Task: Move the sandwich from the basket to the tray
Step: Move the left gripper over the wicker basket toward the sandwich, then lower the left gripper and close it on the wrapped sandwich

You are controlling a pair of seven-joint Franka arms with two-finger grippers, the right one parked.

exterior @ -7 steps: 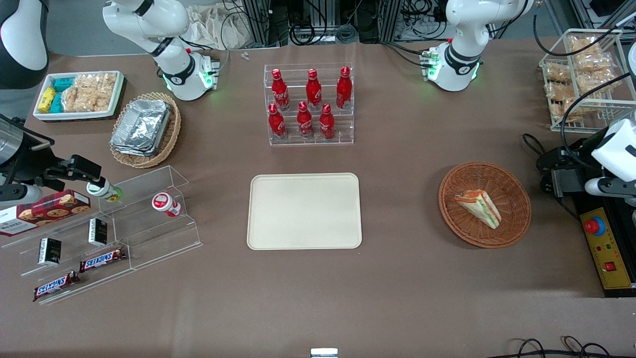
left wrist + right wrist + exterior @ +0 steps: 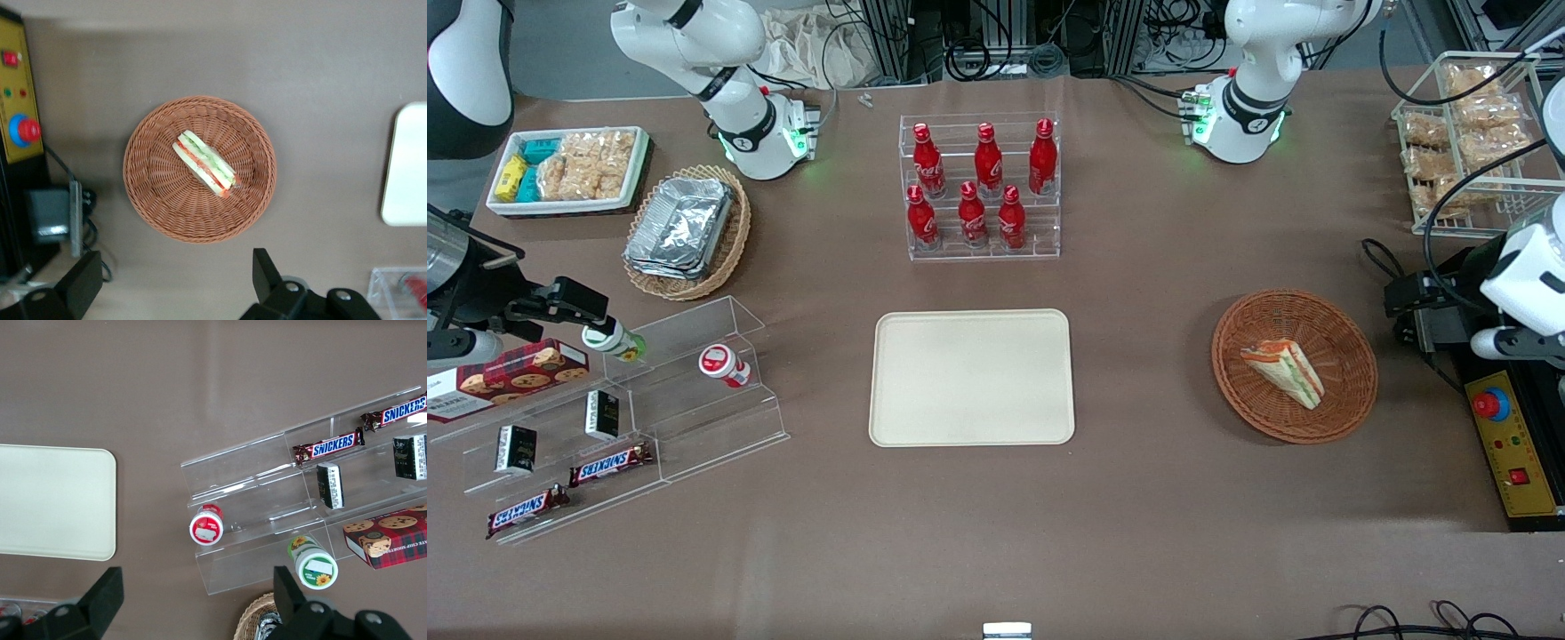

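**Left arm lined up over the basket, sandwich not touched yet**

So the sandwich [image 2: 1282,373] is lying flat in the round wicker basket [image 2: 1352,391], a bit off-center, toward 9 o'clock of the basket's middle in the front view. The cream tray [image 2: 971,377] sits bare, well apart from the basket at its 9 o'clock, toward the parked arm's end.

The gripper [image 2: 170,280] hangs high above the table with its fingers spread wide apart and nothing between them. From the wrist camera the basket sits near the middle of the view, so the gripper is roughly over the wedge already.

How to nail this step, imo: it should center over the sandwich first, then turn the wrist so the fingers close across the bread faces rather than along the long filling edge. A straight descent would keep the fingertips off the wicker rim. A gentle squeeze looks wise, since the sandwich looks soft and could slip out.
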